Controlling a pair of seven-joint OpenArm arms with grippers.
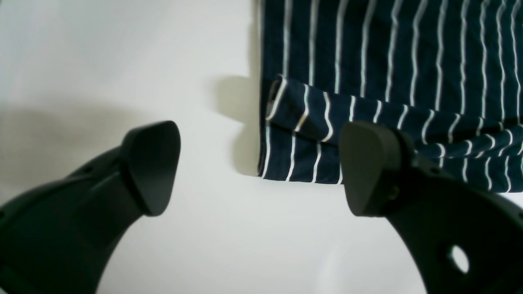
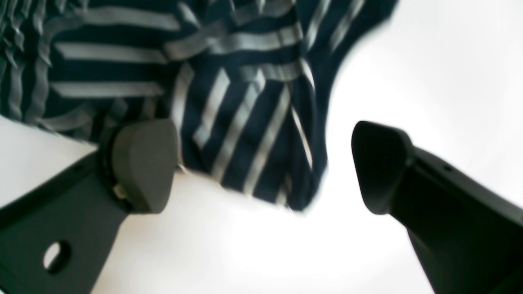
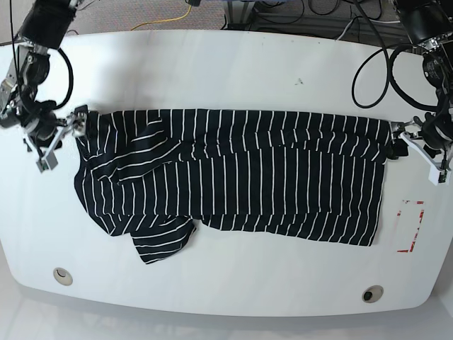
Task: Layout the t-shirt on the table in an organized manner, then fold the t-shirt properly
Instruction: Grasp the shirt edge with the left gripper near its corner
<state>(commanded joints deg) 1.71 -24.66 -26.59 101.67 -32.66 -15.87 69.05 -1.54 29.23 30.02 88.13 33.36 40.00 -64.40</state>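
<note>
On the white surface the striped t-shirt is spread, flanked by the left pincer and right pincer, both held open.

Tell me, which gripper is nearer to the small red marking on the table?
Left. The left gripper is at the t-shirt's hem end, just above the red marking in the base view. The right gripper is at the opposite end of the table.
</note>
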